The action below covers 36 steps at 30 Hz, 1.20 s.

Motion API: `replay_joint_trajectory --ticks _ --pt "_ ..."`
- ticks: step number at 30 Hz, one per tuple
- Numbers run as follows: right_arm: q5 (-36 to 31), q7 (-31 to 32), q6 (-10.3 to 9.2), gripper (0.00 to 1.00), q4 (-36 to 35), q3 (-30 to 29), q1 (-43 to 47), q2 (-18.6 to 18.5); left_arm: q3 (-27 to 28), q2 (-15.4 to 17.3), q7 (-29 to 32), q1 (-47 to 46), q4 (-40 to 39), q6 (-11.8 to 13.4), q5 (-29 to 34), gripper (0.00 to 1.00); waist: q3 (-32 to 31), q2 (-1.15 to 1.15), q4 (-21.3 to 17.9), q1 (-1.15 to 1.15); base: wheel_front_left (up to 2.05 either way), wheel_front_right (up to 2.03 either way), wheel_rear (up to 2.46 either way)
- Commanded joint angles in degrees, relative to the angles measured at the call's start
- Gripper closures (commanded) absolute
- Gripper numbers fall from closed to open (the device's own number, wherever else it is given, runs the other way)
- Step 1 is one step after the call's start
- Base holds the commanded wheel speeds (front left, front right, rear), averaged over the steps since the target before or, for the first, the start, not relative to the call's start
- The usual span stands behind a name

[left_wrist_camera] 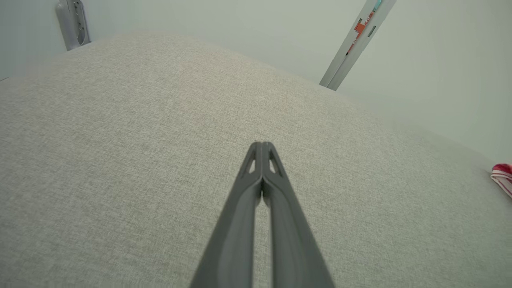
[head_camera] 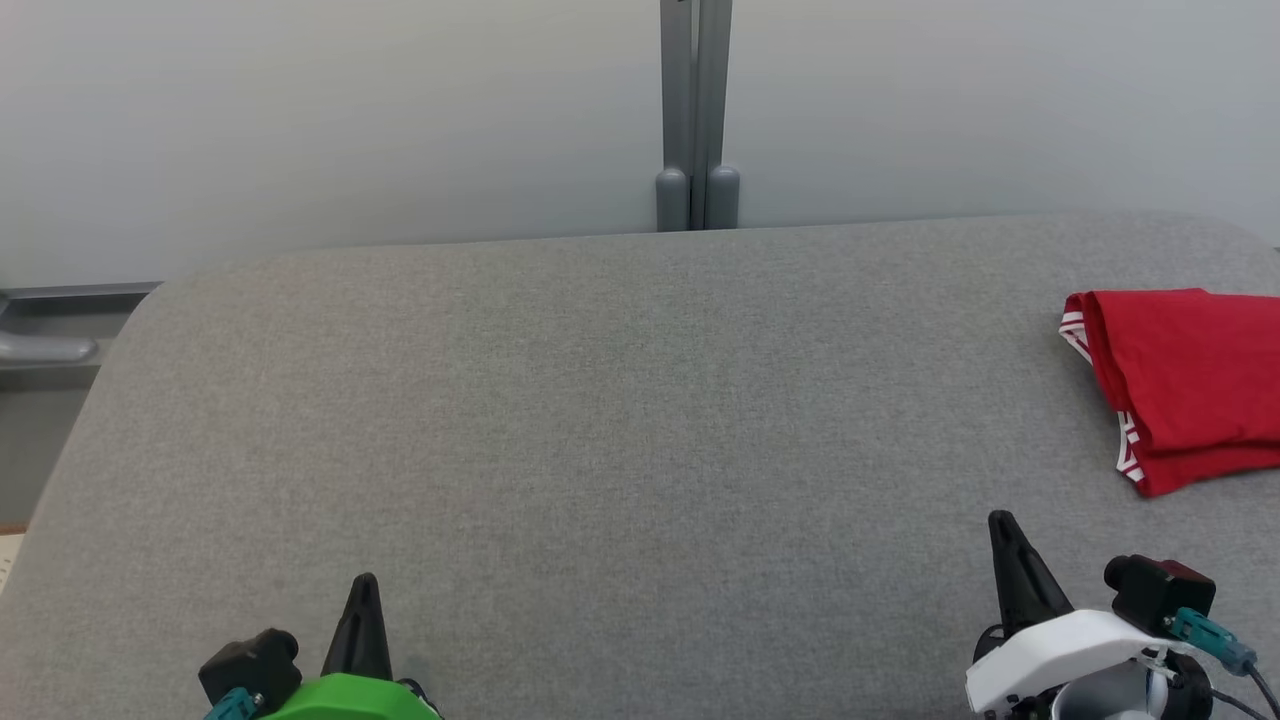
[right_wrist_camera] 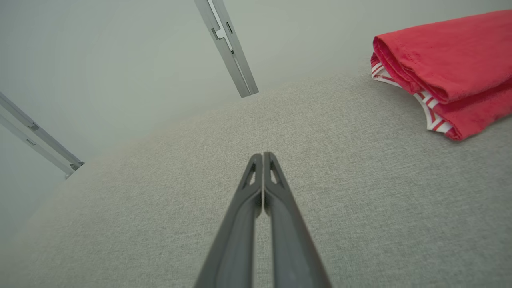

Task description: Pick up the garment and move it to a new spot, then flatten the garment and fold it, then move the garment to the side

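Right end effector (right_wrist_camera: 263,154) closed, garment (right_wrist_camera: 448,60) folded, striped hem (right_wrist_camera: 431,117)

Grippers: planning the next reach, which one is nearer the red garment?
The right gripper, the white-mounted one: the folded red garment lies just beyond it, far from the green-mounted left gripper.

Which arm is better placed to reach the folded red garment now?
Probably the right. The red garment lies on the right of the table, just ahead of the right gripper; the left gripper sits far across it.
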Motion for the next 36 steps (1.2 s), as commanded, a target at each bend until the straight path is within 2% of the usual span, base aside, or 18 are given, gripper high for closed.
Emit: replay_joint_trajectory --ticks 1,19,36 --pt "2.7 0.4 -0.01 1.00 -1.0 -0.4 -1.8 -0.2 1.1 -0.2 0.5 -1.8 -0.9 -0.6 -2.1 1.00 0.0 0.00 0.0 0.00 0.00 0.00 0.00" --pt "18.9 4.0 -0.02 1.00 -1.2 -2.0 -3.3 -0.2 6.0 -1.3 4.8 -3.4 -1.5 -4.1 -15.4 1.00 0.6 0.00 -0.1 0.00 0.00 0.00 0.00" --pt "31.3 6.8 -0.03 1.00 -1.3 -3.2 -4.5 -0.3 9.8 -2.1 8.2 -4.6 -1.9 -6.8 -25.7 1.00 1.1 0.00 -0.2 0.00 0.00 0.00 0.00"
